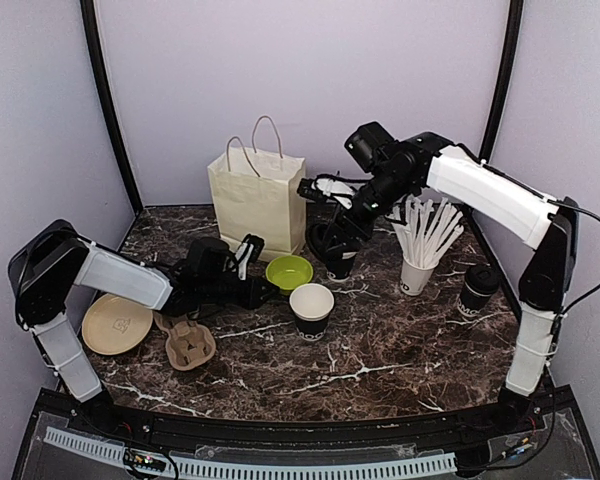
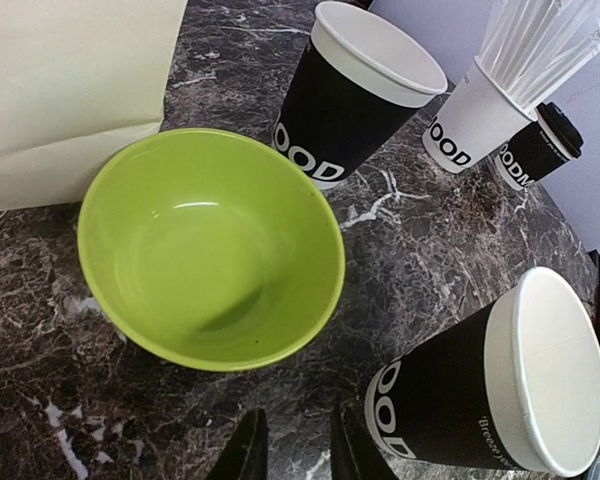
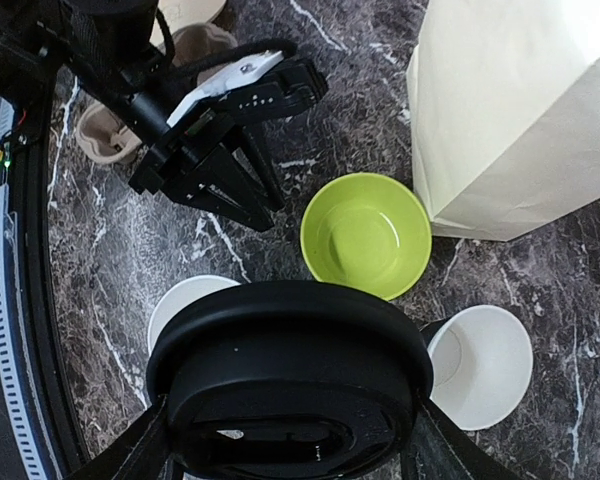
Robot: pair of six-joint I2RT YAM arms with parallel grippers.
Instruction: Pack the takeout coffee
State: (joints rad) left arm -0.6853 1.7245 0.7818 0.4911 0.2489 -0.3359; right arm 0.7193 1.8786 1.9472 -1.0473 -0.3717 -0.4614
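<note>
Two open black coffee cups stand by the lime-green bowl (image 1: 289, 272): one in front (image 1: 311, 308), one behind (image 1: 342, 264). A third cup with a black lid (image 1: 477, 290) stands at the right. My right gripper (image 1: 330, 240) hangs over the back cup, shut on a black plastic lid (image 3: 290, 360) that fills the bottom of the right wrist view. My left gripper (image 1: 260, 275) hovers low over the table just left of the bowl. Its fingers (image 2: 248, 450) stand a little apart with nothing between them, and the front cup (image 2: 500, 390) is to their right.
A cream paper bag (image 1: 258, 200) stands upright at the back. A white cup of white straws (image 1: 417, 270) sits right of the cups. A brown cup carrier (image 1: 188, 345) and a tan disc (image 1: 115, 323) lie at the front left.
</note>
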